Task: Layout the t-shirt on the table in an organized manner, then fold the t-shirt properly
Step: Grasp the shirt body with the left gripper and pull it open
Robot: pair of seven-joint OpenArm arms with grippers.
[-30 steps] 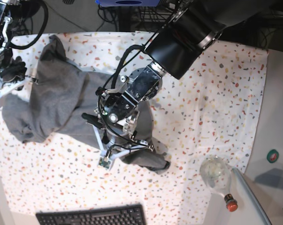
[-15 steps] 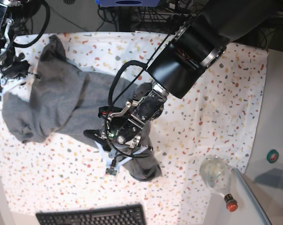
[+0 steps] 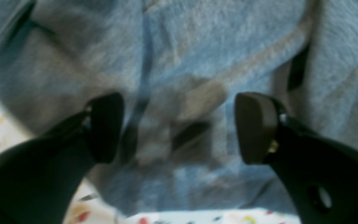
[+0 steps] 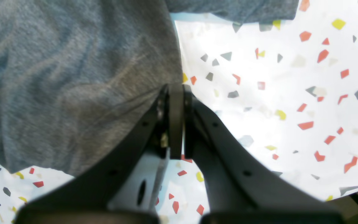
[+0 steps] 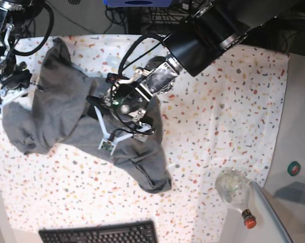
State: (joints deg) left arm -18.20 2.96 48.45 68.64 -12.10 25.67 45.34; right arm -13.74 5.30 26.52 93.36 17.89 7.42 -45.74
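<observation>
I see my left hand [image 3: 179, 127] spread apart above the crumpled t-shirt [image 5: 66, 111] on the bench [image 5: 233, 101], my right hand [image 4: 176, 121] clamped on its edge.

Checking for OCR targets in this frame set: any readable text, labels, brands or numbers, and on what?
No readable text in any view.
keyboard: key legends too small to read.
round teal sticker on the grey side surface: its mark is too small to read.
t-shirt: plain grey, no print or legible tag showing.
table: only coloured flecks, no lettering.
</observation>
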